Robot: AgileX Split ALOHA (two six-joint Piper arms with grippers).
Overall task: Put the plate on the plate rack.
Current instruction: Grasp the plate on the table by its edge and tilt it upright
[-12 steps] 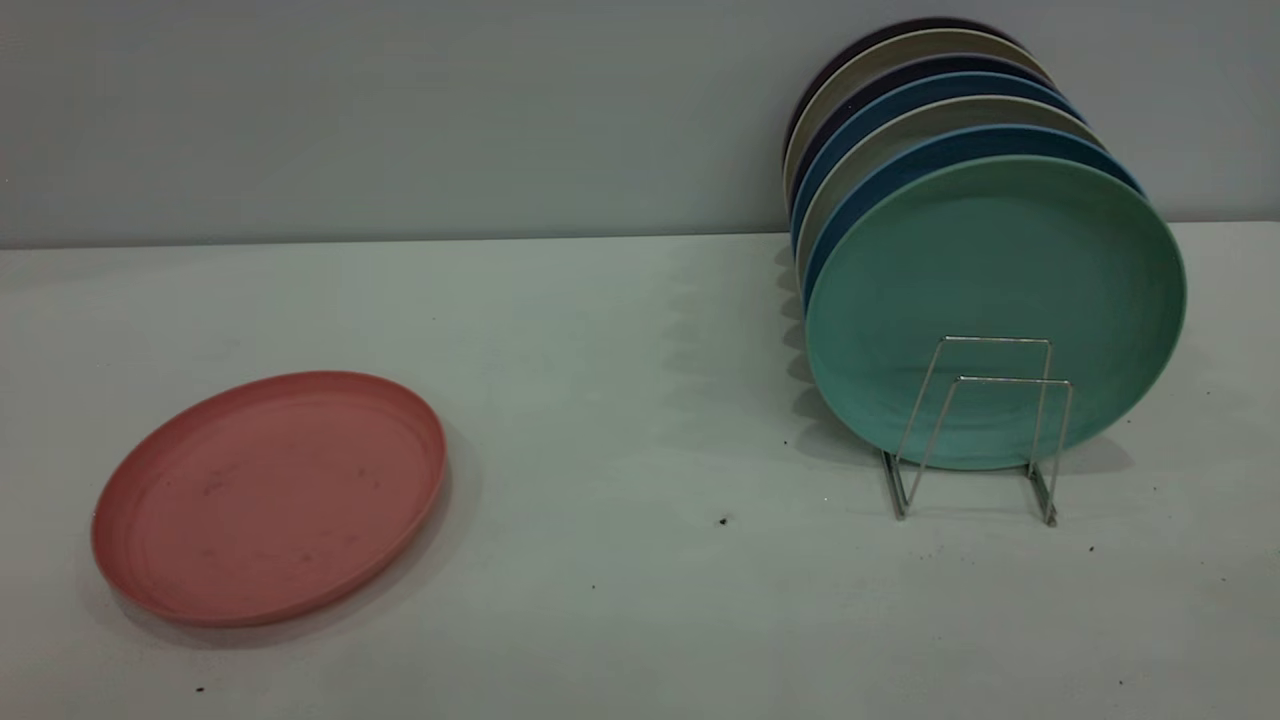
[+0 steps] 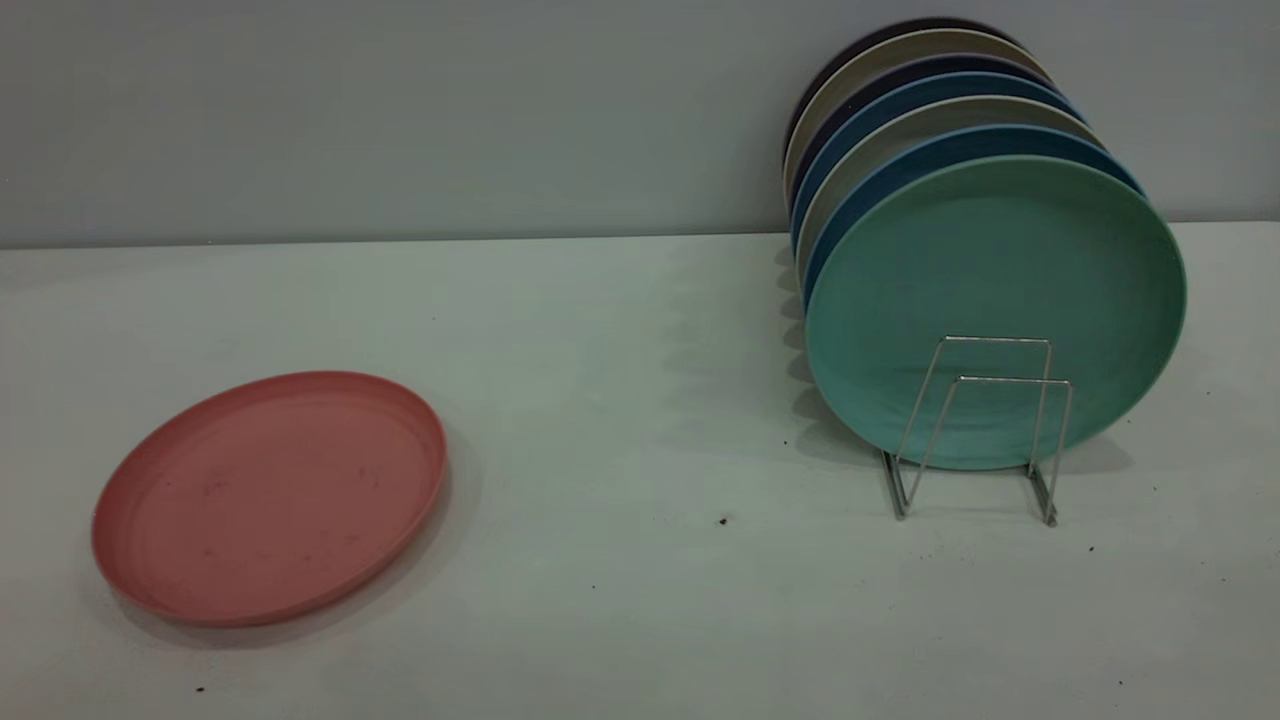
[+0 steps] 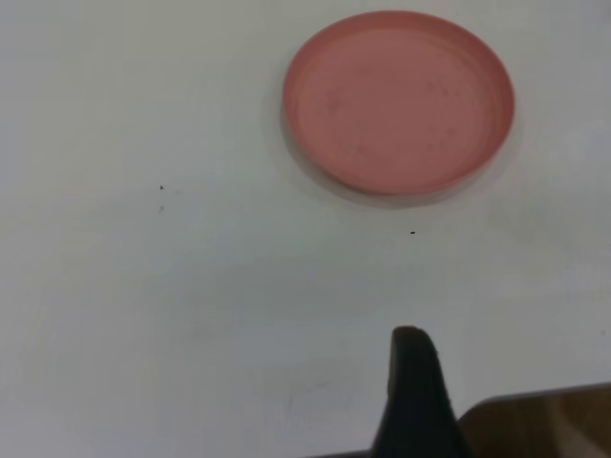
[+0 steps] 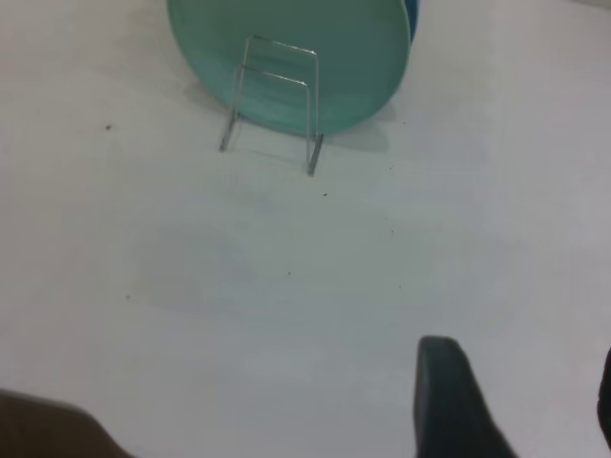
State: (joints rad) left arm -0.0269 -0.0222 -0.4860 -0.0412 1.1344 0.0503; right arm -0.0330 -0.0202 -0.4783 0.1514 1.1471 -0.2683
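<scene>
The salmon-pink plate (image 2: 270,495) lies flat on the white table at the left. It also shows in the left wrist view (image 3: 398,100), well ahead of my left gripper (image 3: 511,377). Only one dark finger (image 3: 412,382) of that gripper shows, with nothing against it. The silver wire plate rack (image 2: 985,430) stands at the right, with its two front loops free. In the right wrist view the rack (image 4: 272,95) is far ahead of my right gripper (image 4: 523,382), which is open and empty. Neither gripper shows in the exterior view.
A teal-green plate (image 2: 1000,260) stands upright in the rack, also seen in the right wrist view (image 4: 296,38). Blue (image 2: 880,200), beige and dark plates stand behind it. The grey wall (image 2: 400,110) runs along the table's back edge. A brown surface (image 3: 544,425) lies beside the left gripper.
</scene>
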